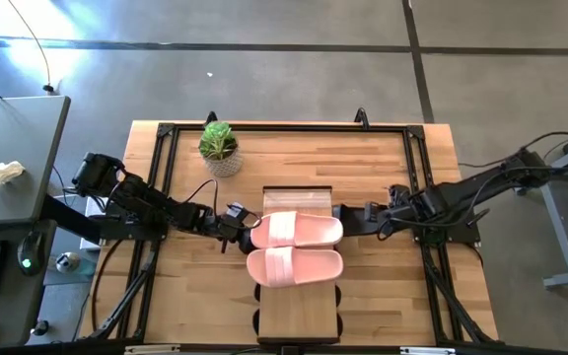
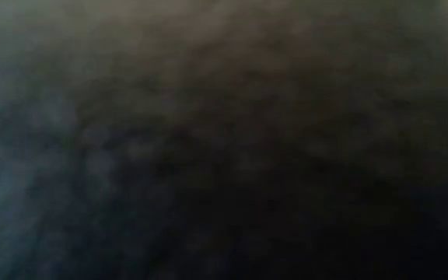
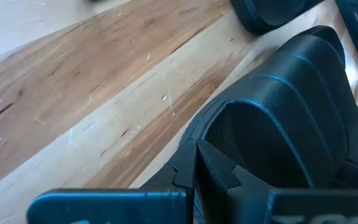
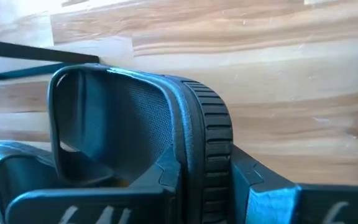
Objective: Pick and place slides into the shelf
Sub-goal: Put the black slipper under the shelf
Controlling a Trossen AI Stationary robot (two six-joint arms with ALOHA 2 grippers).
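Two pale pink slides (image 1: pixel 294 230) (image 1: pixel 294 266) lie side by side across the light-wood top of the shelf (image 1: pixel 298 311) in the middle of the table. My left gripper (image 1: pixel 237 225) sits at the shelf's left side, shut on nothing, its fingertips at a black slide (image 3: pixel 278 124). My right gripper (image 1: pixel 355 217) sits at the shelf's right side, shut on another black slide (image 4: pixel 135 118). A further black slide (image 3: pixel 266 15) shows beyond the left one. The low view is dark and shows nothing. My left gripper (image 3: pixel 194 199) has its two fingers shut together at the black slide's sole edge (image 3: pixel 188 158), slanting down from the table's left. The slide is tipped up, its strap arching away from the fingers. Whether it rests on anything does not show. My right gripper (image 4: pixel 207 199) pinches the ribbed sole edge (image 4: pixel 207 155) of its black slide between its two fingers, steeply from above. The slide stands on its side, the strap's opening (image 4: pixel 86 118) facing sideways. Its lower part is hidden by the fingers.
A potted plant (image 1: pixel 219 146) stands at the far left of the table. Black frame rails (image 1: pixel 161 197) (image 1: pixel 424 187) run along both sides. Bare wood lies to the left and right of the shelf. A grey desk (image 1: pixel 13 187) stands off the table's left.
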